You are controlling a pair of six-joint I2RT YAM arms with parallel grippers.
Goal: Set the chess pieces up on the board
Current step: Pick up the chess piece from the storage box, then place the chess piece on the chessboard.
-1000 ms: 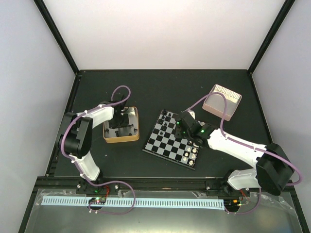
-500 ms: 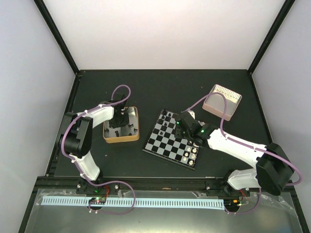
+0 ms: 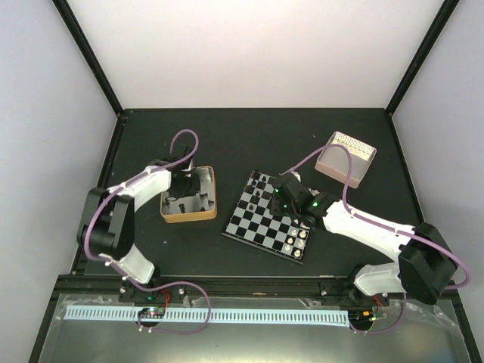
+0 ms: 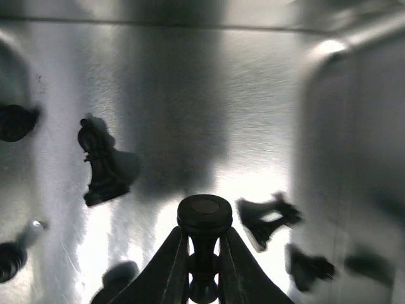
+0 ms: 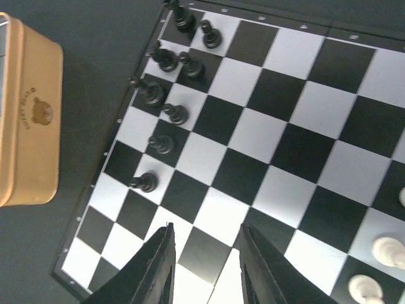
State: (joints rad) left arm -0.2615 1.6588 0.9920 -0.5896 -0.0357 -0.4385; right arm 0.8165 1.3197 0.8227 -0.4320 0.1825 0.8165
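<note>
At centre left of the top view, the left pincer (image 4: 204, 235) sits inside the tin (image 3: 189, 216), clamped on one black piece (image 4: 204, 214), its base turned up. Loose pieces (image 4: 104, 166) lie on the tin floor around it. The board (image 3: 265, 219) lies on the table (image 3: 249, 144) just right of the tin, not touching it. The right pincer (image 5: 205, 231) hovers over the board, fingers apart. Eight black pieces (image 5: 174, 113) stand near the board's upper left edge in the right wrist view, and white pieces (image 5: 385, 248) at lower right.

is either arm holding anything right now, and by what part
The left gripper holds a black chess piece by its narrow body, next to the flat base, inside the tin. The right gripper holds nothing; its jaws stand open over the board.
</note>
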